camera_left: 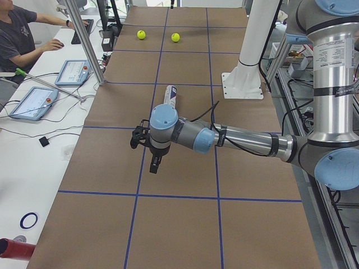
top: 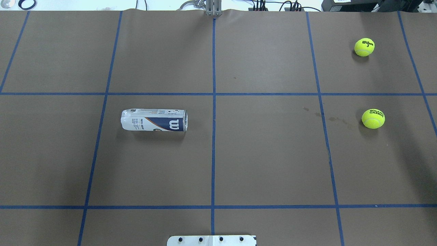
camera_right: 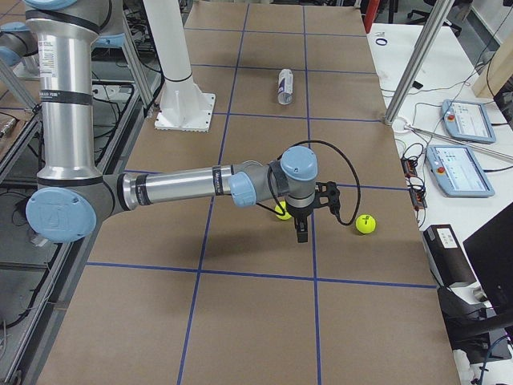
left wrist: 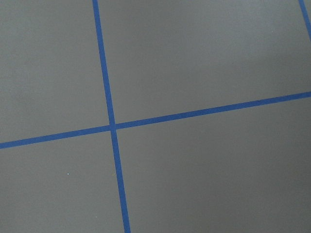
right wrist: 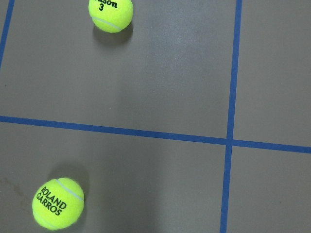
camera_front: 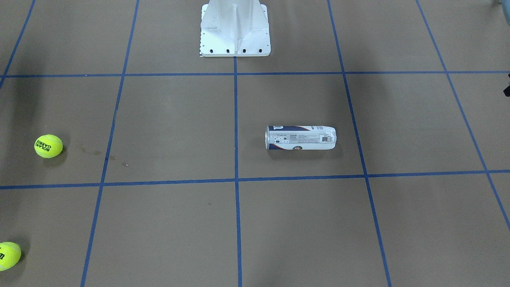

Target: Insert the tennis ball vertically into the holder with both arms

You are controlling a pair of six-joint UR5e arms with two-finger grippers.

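Your table point(top: 266, 153) was mostly bare brown paper w/ blue tape lines. The left arm point(camera_left: 241, 140) reached high over it in the left side view, with the left end effector point(camera_left: 154, 166) pointing down at nothing. In the right side view the right arm point(camera_right: 184, 184) did likewise, its right end effector point(camera_right: 302, 231) hanging near the two balls. I couldn't tell if either was open or closed; only the side views showed them.

The holder point(top: 154, 120) lay on its side, left of centre in the overhead view, rimmed end toward the centre tape line. It sat well apart from the Roland Garros ball point(top: 373, 118) at mid right and the Wilson ball point(top: 364, 47) at upper right.

Risks, as I judged them:
- The holder looked round & light, so a nudge would've rolled it off.
- Its thin clear wall could've flexed or slipped as you stood it up.
- The balls roll too, so an off-centre pinch would've squirted one away.
- The mouth fit was prob. snug, so any tilt could've jammed the ball at the rim.
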